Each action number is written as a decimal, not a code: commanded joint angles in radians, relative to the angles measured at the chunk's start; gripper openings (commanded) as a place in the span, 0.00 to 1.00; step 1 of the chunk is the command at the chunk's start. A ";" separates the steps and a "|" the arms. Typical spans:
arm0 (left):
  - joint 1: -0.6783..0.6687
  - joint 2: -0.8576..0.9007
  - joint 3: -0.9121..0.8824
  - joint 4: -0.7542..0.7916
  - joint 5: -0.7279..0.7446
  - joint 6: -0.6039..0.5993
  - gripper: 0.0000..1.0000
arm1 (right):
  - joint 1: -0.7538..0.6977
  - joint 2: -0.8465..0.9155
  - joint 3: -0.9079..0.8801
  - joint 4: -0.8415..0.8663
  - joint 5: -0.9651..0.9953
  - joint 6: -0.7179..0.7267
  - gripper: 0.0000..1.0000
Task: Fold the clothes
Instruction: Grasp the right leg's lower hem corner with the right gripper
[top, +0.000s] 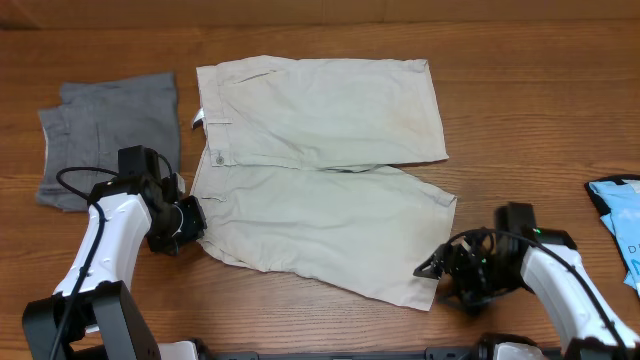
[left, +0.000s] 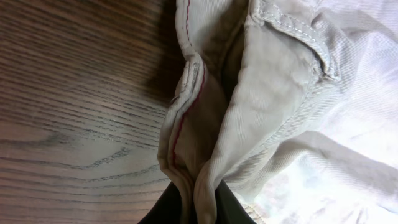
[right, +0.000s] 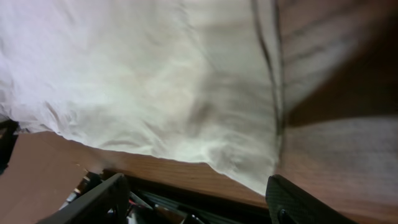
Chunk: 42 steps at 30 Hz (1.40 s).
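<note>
The pale beige shorts (top: 320, 170) lie spread flat in the middle of the table, with the waistband to the left and the two legs to the right. My left gripper (top: 188, 224) is at the near-left corner of the waistband. In the left wrist view it (left: 199, 211) is shut on a bunched fold of the shorts (left: 261, 112) with a red-stitched seam. My right gripper (top: 436, 268) is at the near-right hem corner of the lower leg. In the right wrist view its fingers (right: 196, 202) are wide apart, and the hem corner (right: 249, 168) lies between them, ungripped.
Darker grey shorts (top: 110, 135) lie at the far left, just behind my left arm. A light-blue printed item (top: 620, 225) lies at the right edge. The table's front edge runs on the near side of both grippers. Bare wood (top: 520, 130) shows to the right of the shorts.
</note>
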 joint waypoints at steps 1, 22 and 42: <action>0.003 0.005 0.024 0.005 0.031 0.020 0.15 | 0.032 0.048 0.042 0.002 -0.016 0.003 0.75; 0.003 0.005 0.024 0.011 0.032 0.021 0.18 | 0.231 0.140 0.040 0.014 0.177 0.238 0.74; 0.003 0.005 0.024 0.028 0.057 0.036 0.20 | 0.231 0.140 0.006 0.045 0.170 0.308 0.09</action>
